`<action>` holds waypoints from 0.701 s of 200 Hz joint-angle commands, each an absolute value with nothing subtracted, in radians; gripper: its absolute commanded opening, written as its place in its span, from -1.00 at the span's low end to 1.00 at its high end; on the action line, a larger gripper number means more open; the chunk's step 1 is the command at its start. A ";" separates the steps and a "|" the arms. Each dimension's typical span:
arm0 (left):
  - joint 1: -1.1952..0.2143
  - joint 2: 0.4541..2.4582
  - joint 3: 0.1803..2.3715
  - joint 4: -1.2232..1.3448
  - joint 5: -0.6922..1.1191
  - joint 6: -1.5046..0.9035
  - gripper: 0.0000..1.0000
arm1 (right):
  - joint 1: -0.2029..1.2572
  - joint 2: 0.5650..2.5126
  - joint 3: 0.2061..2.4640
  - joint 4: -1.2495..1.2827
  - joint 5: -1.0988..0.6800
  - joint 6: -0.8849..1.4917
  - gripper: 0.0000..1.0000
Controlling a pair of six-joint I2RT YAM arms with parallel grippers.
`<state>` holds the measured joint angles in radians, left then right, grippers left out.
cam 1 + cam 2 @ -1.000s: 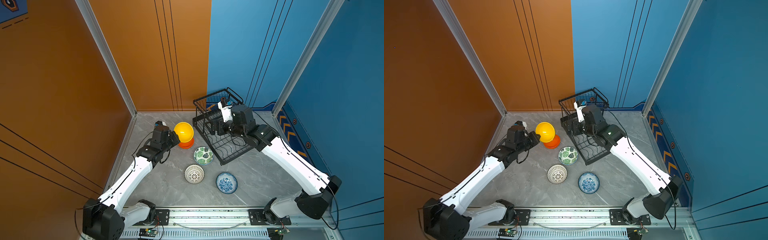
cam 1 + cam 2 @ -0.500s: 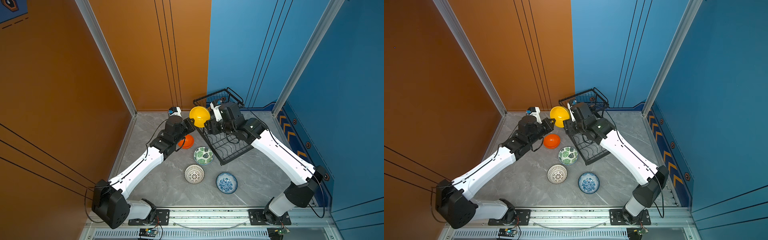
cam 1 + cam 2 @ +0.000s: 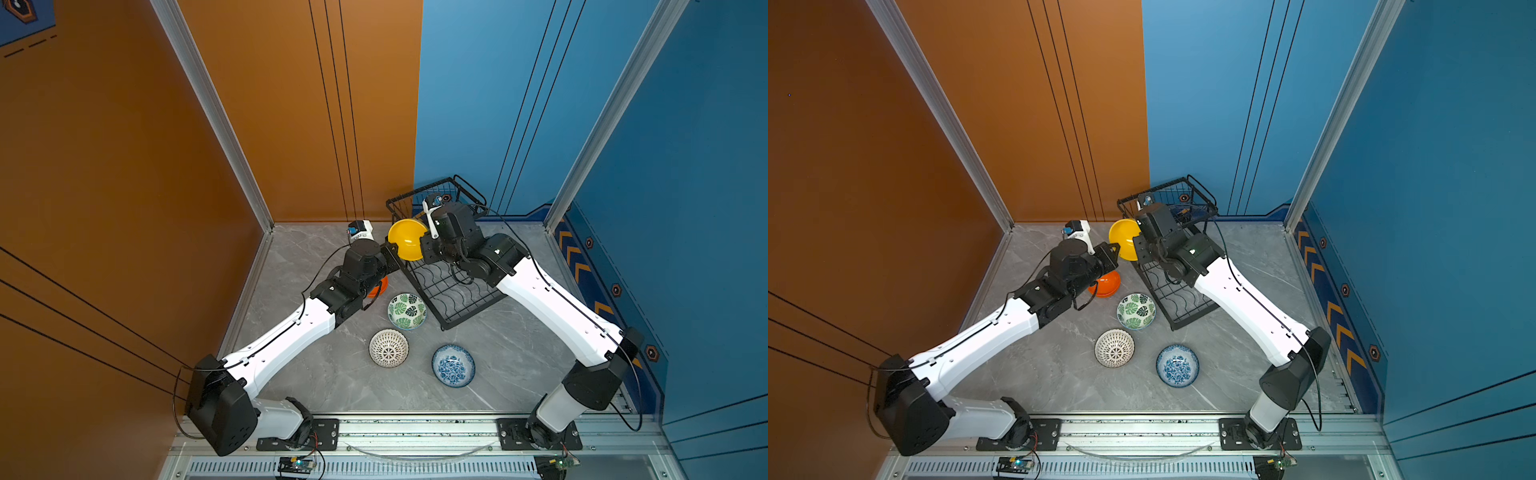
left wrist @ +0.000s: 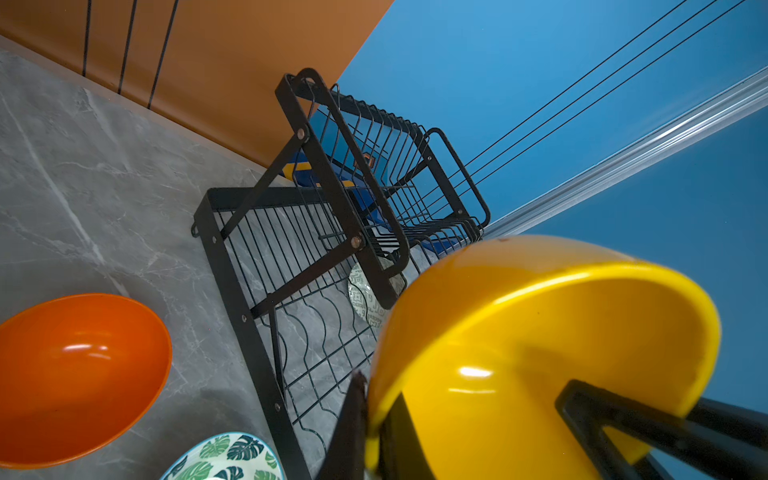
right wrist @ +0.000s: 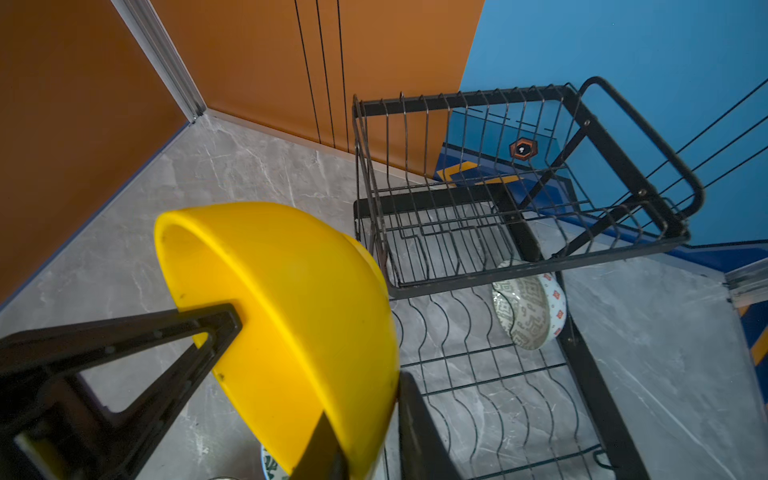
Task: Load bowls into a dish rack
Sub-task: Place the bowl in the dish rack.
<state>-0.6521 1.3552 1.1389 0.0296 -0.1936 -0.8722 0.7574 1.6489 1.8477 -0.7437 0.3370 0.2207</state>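
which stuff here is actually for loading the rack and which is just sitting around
For the job: dish rack, yellow bowl, orange bowl, leaf bowl, lattice bowl, blue floral bowl, grey-green bowl already standing in the rack.

Just there, rig fixtures only: front rail, small circuit board.

You see: yellow bowl point(image 3: 405, 239) plain | orange bowl point(image 3: 1106, 284) plain | leaf bowl point(image 3: 407, 311) white-green | lattice bowl point(image 3: 388, 348) white | floral bowl point(image 3: 453, 365) blue-white | dish rack point(image 4: 249, 194) black
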 commanded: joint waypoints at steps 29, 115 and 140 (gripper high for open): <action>-0.714 1.397 1.146 0.072 -0.262 -0.869 -1.00 | 0.752 1.549 1.723 -0.720 0.422 0.223 -1.00; -0.724 1.339 1.073 0.084 -0.272 -0.876 0.96 | 0.686 1.311 1.284 -0.409 0.677 0.312 -1.00; -0.701 1.266 0.996 0.082 -0.283 -0.889 0.96 | 0.660 1.318 1.180 -0.323 0.789 0.345 -1.00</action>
<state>-0.7403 1.3502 1.0573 0.0727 -0.2123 -0.8799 0.6937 1.3289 1.2655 -0.4225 0.6029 0.2916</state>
